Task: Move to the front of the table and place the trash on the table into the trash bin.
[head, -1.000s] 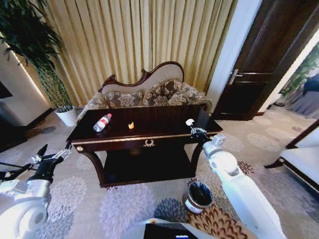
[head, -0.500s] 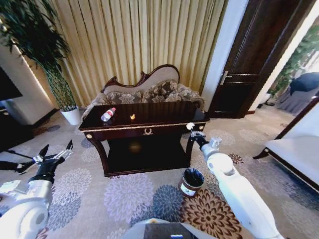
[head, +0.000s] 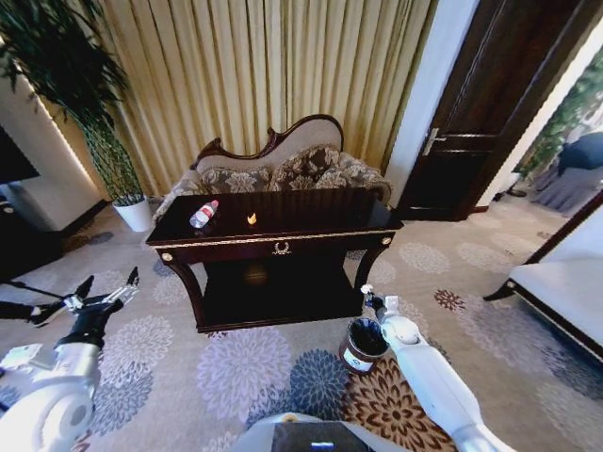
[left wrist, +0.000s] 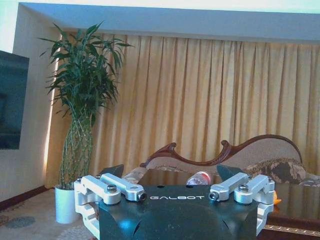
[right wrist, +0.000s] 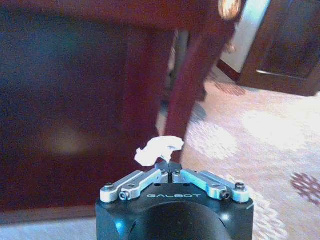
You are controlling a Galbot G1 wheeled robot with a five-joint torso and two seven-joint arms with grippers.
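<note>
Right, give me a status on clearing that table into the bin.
Done: nothing can be seen dropped in the trash bin yet. In hand: the right gripper is shut on the white wad, low beside the table leg and just above the bin. Left: the bottle and the orange scrap lie on the tabletop. The left gripper hangs open, off to the left.

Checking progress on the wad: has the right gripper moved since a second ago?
Yes. The right gripper, shut on the white wad, has dropped from the table's right front corner to just above the trash bin.
</note>
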